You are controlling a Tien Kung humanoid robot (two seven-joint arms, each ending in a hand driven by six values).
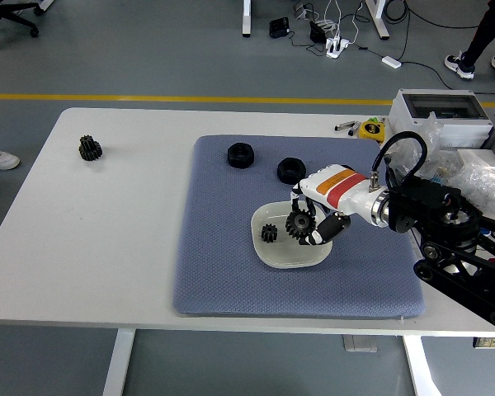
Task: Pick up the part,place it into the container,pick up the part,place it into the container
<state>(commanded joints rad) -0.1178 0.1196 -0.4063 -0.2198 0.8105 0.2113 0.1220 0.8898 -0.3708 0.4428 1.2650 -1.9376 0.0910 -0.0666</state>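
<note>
Dish: right half hidden beneath the right hand.
Third nut: hidden behind that hand.
Right arm: cut off at the right edge.

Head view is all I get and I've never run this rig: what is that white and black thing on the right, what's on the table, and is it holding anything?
It is one picture, taken from a camera high on the robot, looking down over a white table. The white and black thing is the robot's right arm; its right hand grips a black gear over a pale dish. A second gear already lies in the dish. The dish sits on a blue-grey mat, with two black nuts showing farther back. Another gear stands alone at the table's far left. Boxes and bags crowd the right edge. The left arm is out of view.
</note>
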